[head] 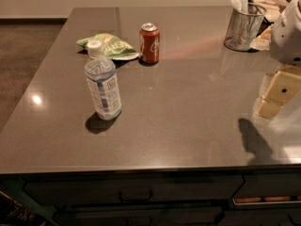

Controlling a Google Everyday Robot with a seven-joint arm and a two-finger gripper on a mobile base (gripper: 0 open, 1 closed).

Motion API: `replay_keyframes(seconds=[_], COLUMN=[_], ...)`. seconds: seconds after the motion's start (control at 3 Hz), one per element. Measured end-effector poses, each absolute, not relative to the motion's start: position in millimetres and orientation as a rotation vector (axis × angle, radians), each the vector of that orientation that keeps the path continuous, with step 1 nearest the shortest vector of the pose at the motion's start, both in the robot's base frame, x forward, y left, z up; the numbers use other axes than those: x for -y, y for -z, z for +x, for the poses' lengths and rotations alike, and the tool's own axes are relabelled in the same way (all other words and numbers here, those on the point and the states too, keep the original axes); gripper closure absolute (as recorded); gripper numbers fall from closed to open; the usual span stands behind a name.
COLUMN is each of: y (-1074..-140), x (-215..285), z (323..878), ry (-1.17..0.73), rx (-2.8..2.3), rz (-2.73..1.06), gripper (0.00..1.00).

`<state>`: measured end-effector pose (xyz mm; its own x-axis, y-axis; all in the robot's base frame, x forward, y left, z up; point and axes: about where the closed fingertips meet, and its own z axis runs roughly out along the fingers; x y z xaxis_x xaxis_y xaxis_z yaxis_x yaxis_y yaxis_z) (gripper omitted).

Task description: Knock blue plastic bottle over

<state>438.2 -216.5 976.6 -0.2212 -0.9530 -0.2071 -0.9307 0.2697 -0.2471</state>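
The blue plastic bottle (102, 86) stands upright on the left part of the grey counter (188, 121). It is clear and bluish, with a white-and-blue label and a white cap at the top. It casts a shadow at its base. My gripper (275, 98), cream-coloured on a white arm (288, 32), hangs above the counter's right edge. It is far to the right of the bottle and touches nothing.
A red soda can (149, 43) stands behind the bottle, next to a green snack bag (112, 46). A wire mesh cup holding napkins (243, 26) sits at the back right. Dark drawers (136, 192) run below the counter's front edge. Carpeted floor lies to the left.
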Motion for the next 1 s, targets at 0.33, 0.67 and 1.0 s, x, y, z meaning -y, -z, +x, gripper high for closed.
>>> replay_keyframes(seconds=[0.33, 0.67, 1.0], y=[-977.2, -982.4, -990.5], x=[214.8, 198.5, 160.1], z=[437.7, 434.0, 426.1], ry=[0.088, -0.018, -0.208], rx=[-2.226, -2.179, -2.094], rz=[-1.730, -1.781, -1.795], gripper=[0.00, 0.00, 0.00])
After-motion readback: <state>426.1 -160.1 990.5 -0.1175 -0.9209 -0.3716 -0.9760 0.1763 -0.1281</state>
